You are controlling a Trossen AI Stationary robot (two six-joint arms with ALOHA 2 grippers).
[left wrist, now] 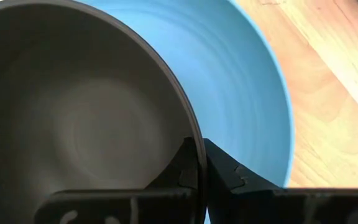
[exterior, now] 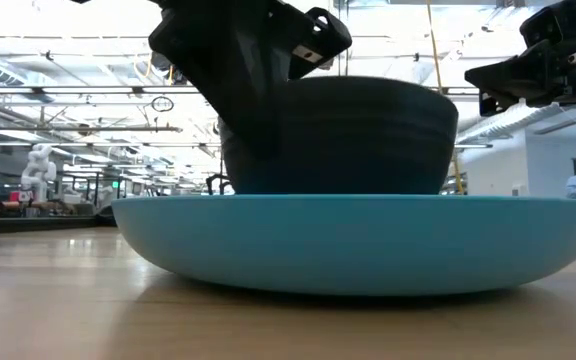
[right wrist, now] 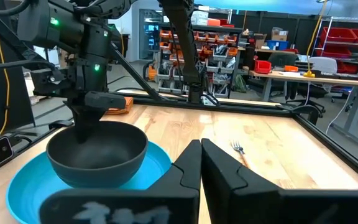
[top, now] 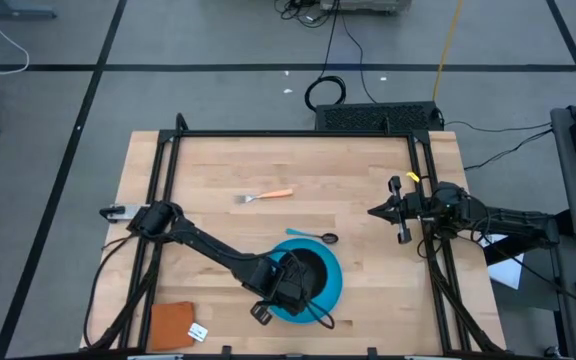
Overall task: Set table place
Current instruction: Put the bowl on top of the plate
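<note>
Your left gripper (top: pixel 286 283), jaws pinching the rim of the black bowl (top: pixel 303 272) seated on the blue plate (top: pixel 330 290) near the surface's front edge, leaves fork (top: pixel 264 196) and spoon (top: pixel 311 237) unplaced; your right gripper (top: pixel 376 212) waits, jaws pressed together, by the right edge.

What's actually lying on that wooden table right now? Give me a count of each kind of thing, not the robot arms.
Plates: 1, the blue plate
Bowls: 1, the black bowl, standing on the plate
Forks: 1, the orange-handled fork
Spoons: 1, the teal-handled spoon
Brown-orange squares: 1, the square with a white tag
Total: 5
</note>
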